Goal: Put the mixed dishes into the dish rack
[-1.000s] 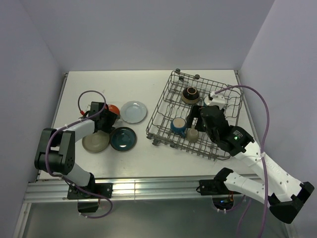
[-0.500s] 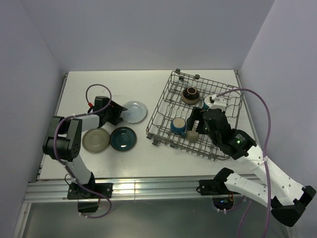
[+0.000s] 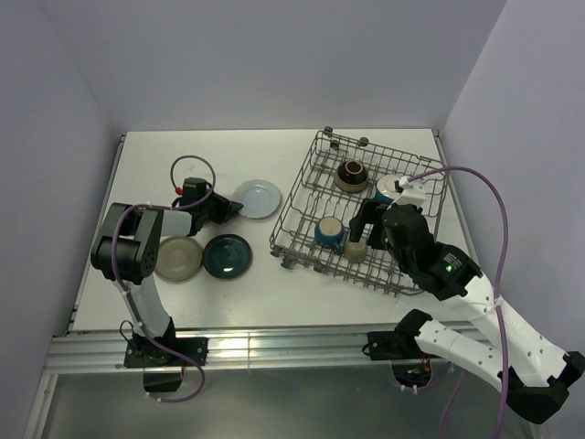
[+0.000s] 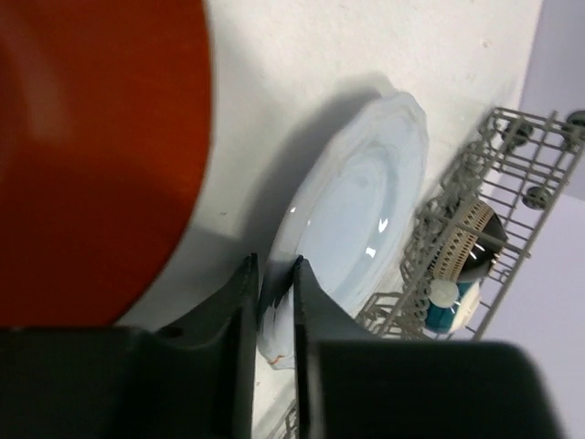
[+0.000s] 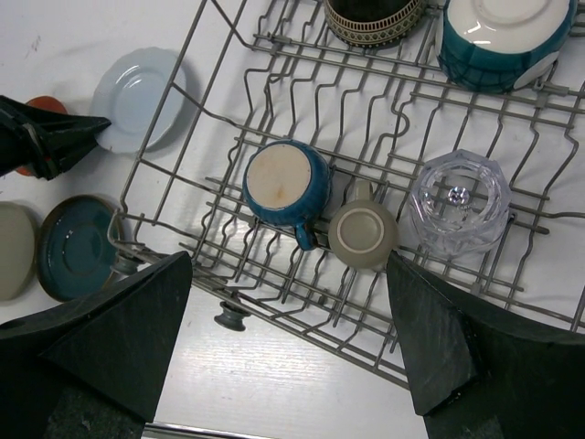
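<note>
Already in dish rack [image 5: 366, 128]: bowls [image 5: 370, 18], mugs [image 5: 279, 183], glass cup [image 5: 459, 199]

Pale blue plate [image 3: 256, 198], dark teal plate [image 3: 227, 255] and grey-beige plate [image 3: 176, 259] are lying beside the dish rack [image 3: 302, 187] holding 2 bowls [image 3: 352, 174].

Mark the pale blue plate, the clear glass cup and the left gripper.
pale blue plate [image 3: 256, 198], top external view, centre of its face.
clear glass cup [image 5: 460, 203], right wrist view, its middle.
left gripper [image 4: 274, 267], left wrist view, between its fingertips.
</note>
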`<action>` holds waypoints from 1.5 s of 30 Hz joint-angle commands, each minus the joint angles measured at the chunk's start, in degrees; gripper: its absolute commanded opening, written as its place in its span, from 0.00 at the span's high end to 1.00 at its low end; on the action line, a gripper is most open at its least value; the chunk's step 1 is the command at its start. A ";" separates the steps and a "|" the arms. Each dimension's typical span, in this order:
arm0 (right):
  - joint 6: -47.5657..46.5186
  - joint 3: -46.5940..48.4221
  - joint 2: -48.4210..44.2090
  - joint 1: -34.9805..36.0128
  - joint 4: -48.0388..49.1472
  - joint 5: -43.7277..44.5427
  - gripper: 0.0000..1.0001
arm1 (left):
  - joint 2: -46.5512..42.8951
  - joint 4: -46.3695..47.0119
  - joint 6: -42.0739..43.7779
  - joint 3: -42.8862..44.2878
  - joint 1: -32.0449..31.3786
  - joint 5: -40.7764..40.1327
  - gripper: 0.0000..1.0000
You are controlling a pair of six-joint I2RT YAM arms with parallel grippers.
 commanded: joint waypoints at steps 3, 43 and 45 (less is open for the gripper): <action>0.27 -0.35 -1.45 0.29 -0.40 1.36 0.06 | 3.28 -4.84 1.17 -2.35 -0.77 -1.53 1.00; 10.64 -1.05 12.52 4.77 13.31 -14.46 0.00 | -37.49 -19.41 4.60 -11.40 4.67 -0.82 1.00; 10.64 -0.61 13.58 5.03 13.40 -14.46 0.00 | -39.08 -21.61 4.95 -10.09 4.85 -0.91 1.00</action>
